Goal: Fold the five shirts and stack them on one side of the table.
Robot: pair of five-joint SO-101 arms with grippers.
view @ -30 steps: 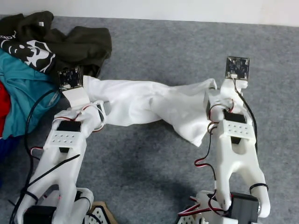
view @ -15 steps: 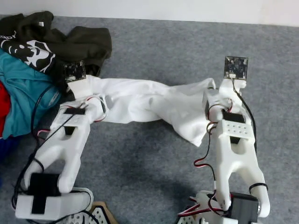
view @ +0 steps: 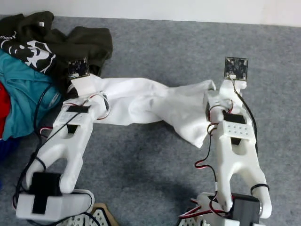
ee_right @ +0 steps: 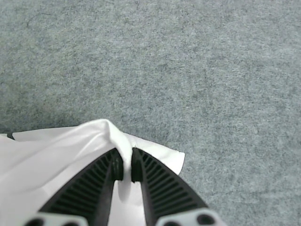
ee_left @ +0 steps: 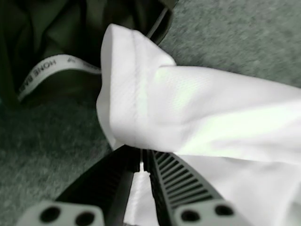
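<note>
holding one white shirt (view: 150,106) stretched across the grey table (view: 188,47) — your left gripper (ee_left: 142,157) clenched on one hem, right gripper (ee_right: 126,165) clenched on the far corner, likely to spread it flat for folding — other shirts (view: 33,52) heaped just beyond that hem.

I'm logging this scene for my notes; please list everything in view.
white shirt: 1, white, mid-table, strung between both grippers
olive shirt: 1, dark olive, bunched at far left corner
shirt print: 1, black and white, on olive shirt, far left corner
teal shirt: 1, teal, left edge
red shirt: 1, red, left edge, beside teal shirt
table: 1, grey, under everything
left gripper: 1, black, shut on white shirt
right gripper: 1, black, shut on white shirt
</note>
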